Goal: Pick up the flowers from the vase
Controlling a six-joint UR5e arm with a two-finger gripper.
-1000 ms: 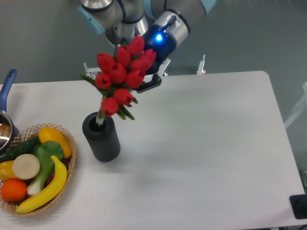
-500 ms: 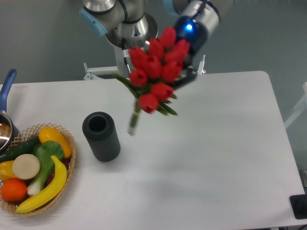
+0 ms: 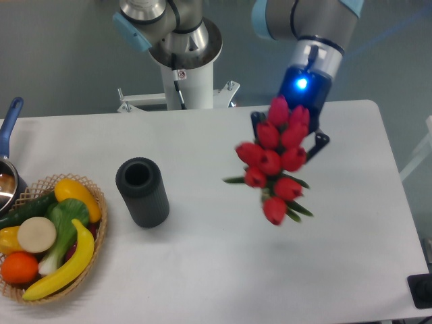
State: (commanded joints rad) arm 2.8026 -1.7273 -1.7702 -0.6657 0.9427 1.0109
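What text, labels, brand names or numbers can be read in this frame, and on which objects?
No text can be read.
A small white sticker on the robot's white base column has dark marks too small and blurred to read.
The vase, flowers, basket and end effector show no writing.

A robotics lab: an arm's pedestal base (image 3: 181,57) bolted behind a bare white worktop (image 3: 223,270), plain grey wall, staged wicker basket (image 3: 94,233) of toy produce
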